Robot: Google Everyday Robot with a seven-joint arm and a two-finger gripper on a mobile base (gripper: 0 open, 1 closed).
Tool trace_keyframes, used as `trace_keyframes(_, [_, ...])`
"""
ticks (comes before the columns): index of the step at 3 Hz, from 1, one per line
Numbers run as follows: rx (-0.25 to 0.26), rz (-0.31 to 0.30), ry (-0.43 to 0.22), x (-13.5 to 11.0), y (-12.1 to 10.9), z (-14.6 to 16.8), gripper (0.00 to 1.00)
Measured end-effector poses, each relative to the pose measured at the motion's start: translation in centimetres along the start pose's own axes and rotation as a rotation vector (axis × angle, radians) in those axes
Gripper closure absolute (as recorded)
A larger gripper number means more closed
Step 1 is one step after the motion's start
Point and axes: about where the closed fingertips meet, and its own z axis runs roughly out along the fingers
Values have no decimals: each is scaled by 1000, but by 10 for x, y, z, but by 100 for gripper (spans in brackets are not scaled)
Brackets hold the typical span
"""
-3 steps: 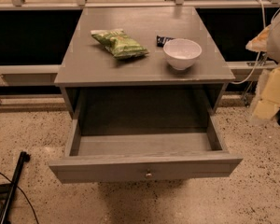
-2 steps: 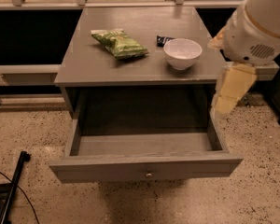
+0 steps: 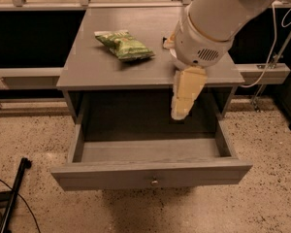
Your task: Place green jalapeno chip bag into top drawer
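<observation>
Green chip bag [image 3: 125, 45] first: it lies flat on the table [image 3: 87, 69], up and to the left of my pincer [image 3: 179, 111] as the camera sees it, and well apart from it. The bag sits slantwise and lies free. One end points towards the table's back left corner, the other towards the middle. Its crinkly skin shows yellow-green print with white patches.

Now the drawer [image 3: 150, 174]: it stands pulled out wide, right below my pincer. I can see down onto its grey bottom and both side walls. Its flat front panel is the part nearest the camera. The small round knob [image 3: 154, 181] on it sits below my pincer and a little to the left.

My pincer hangs in front of the table's front edge, pointing down over the right half of the open drawer. As far as I can see, it touches neither table nor drawer. Whether it is spread or pressed together, I cannot tell from here.

Above it, my thick white arm [image 3: 218, 18] covers the right part of the table top.

Under it all is the speckled floor [image 3: 242, 208]. Far down to the left of my pincer leans a black stand [image 3: 14, 191], and up to the right hangs a white cable [image 3: 276, 38].
</observation>
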Motion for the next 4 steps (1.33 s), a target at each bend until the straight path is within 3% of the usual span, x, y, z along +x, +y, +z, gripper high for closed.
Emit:
trace_keyframes(1, [57, 1, -23, -2, -20, 5, 0])
trace_keyframes(3, [373, -33, 12, -17, -100, 33, 0])
trace_keyframes(4, [493, -61, 14, -23, -127, 23, 0])
